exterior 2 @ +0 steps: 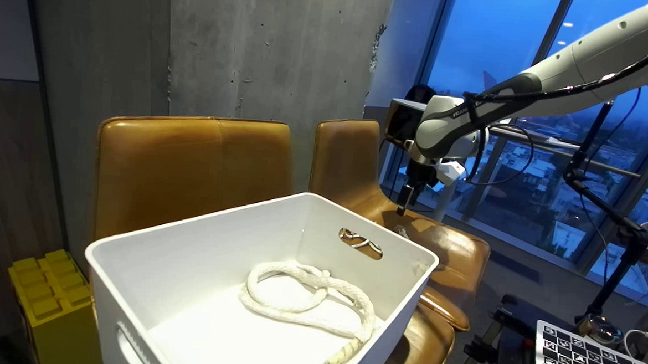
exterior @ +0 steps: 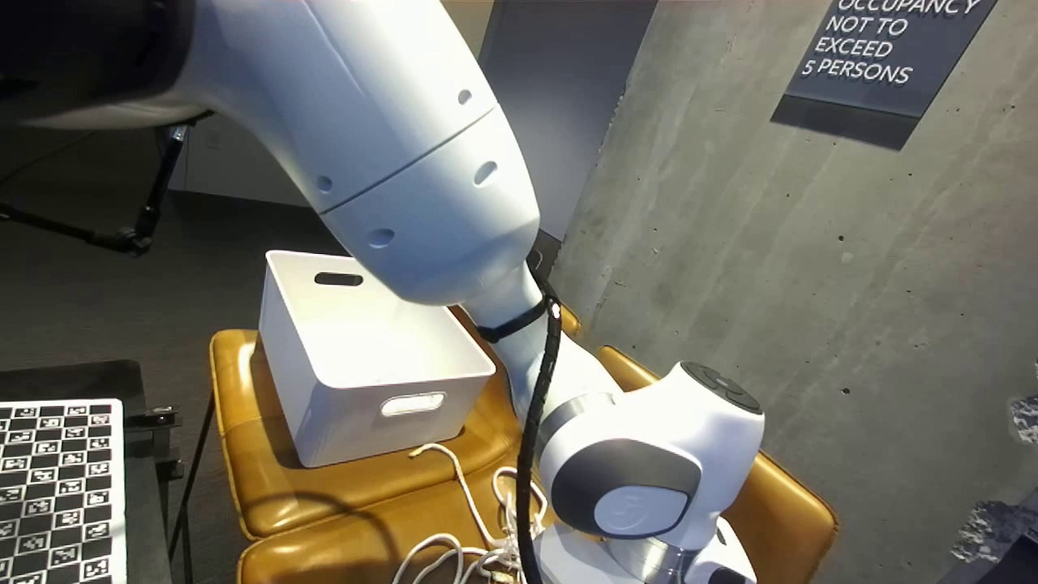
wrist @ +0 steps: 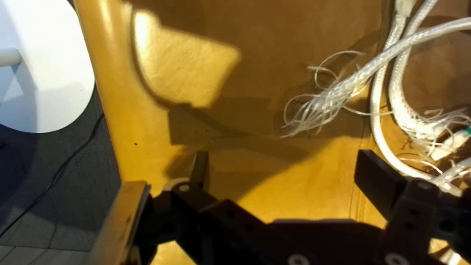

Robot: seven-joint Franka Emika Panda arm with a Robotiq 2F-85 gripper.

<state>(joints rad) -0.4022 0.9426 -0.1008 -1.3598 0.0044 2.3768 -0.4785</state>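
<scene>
My gripper (wrist: 283,160) is open in the wrist view, with black fingers wide apart and nothing between them. It hangs above a tan leather chair seat (wrist: 305,191). White frayed ropes (wrist: 333,97) lie on the seat ahead of it and by its right finger. In an exterior view the gripper (exterior 2: 404,200) points down over the farther chair, beyond the white bin (exterior 2: 204,248). A thick white rope (exterior 2: 346,288) lies coiled inside the bin. In an exterior view the rope tangle (exterior: 504,556) shows beside the bin (exterior: 349,434); the gripper is out of that frame.
A checkered marker board (exterior: 61,495) lies on a black stand, also in an exterior view (exterior 2: 597,357). A black jointed camera arm (exterior 2: 605,205) stands near the window. A yellow block (exterior 2: 54,295) is beside the chairs. A white round surface (wrist: 48,84) is left of the seat.
</scene>
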